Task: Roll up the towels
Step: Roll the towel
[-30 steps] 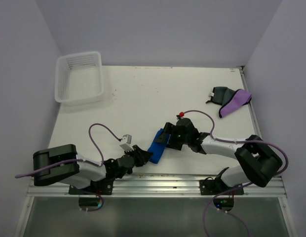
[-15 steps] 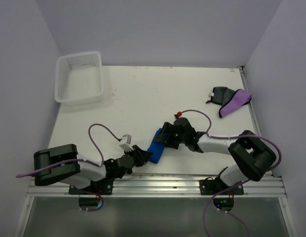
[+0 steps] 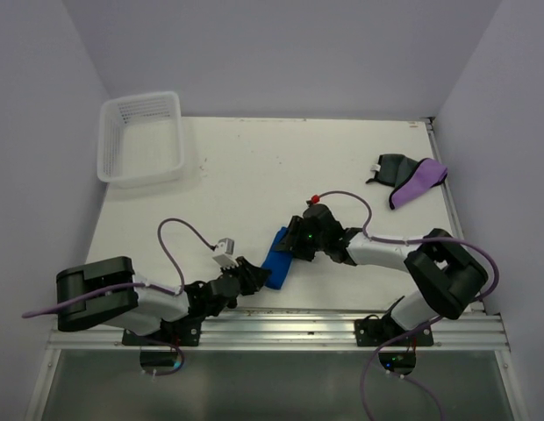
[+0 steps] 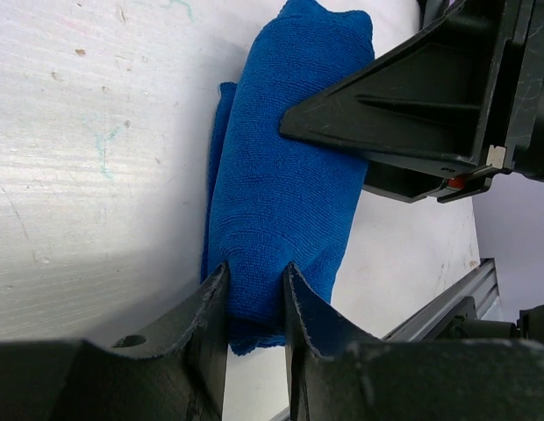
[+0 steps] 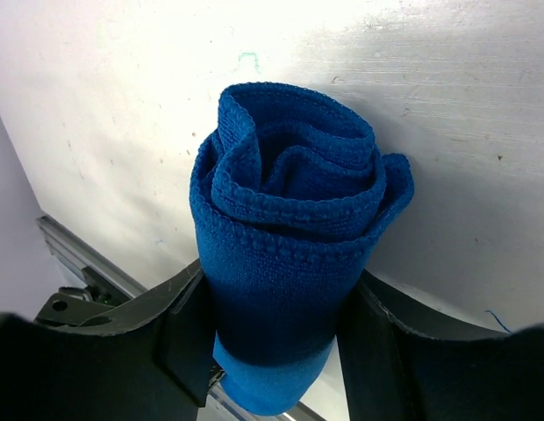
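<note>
Blue towel (image 3: 276, 259), already rolled, is lying well right of the white basket (image 3: 140, 96), left gripper (image 3: 252, 274) pinching one end, right gripper (image 3: 294, 244) clasping the other; purple towel (image 3: 417, 184) and grey towel (image 3: 390, 167), farther right, are awaiting rolling.

White table (image 3: 254, 175), with a basket and three towels lying on it.
A white mesh basket (image 3: 145, 174) sits in the far left corner. A rolled blue towel (image 3: 277, 256) lies toward the near edge, about midway across, tilted slightly off the near-to-far line. At the far right, well apart from it, a crumpled dark grey towel (image 3: 390, 167) touches a purple towel (image 3: 417, 182) (the purple one is nearer the table's right edge). The tabletop shows small specks and scuffs.
</note>
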Robot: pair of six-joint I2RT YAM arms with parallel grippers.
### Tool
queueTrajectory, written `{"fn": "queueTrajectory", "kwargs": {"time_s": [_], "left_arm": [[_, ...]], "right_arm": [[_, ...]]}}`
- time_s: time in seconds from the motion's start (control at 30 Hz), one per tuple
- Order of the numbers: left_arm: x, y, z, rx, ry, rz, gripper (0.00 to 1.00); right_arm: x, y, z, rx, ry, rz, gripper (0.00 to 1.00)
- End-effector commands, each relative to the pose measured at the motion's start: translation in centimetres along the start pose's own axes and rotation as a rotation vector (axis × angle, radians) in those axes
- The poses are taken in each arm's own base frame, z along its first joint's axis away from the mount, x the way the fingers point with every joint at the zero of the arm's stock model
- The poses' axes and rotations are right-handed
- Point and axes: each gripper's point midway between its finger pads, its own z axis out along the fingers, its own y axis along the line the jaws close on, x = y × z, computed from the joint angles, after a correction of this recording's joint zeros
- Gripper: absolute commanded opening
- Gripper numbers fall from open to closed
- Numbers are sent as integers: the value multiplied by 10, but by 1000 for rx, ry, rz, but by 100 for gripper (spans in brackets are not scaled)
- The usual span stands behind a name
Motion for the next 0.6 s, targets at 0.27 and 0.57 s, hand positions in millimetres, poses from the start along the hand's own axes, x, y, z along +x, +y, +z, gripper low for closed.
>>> {"fn": "queueTrajectory", "kwargs": {"time_s": [0.27, 0.57], "left_arm": [[-10, 55, -12, -246, -7, 218, 60], [-43, 32, -18, -262, -97, 286, 99]], "right_arm": [[-11, -9, 0, 157, 0, 0, 48], [-12, -6, -4, 182, 17, -8, 48]]}}
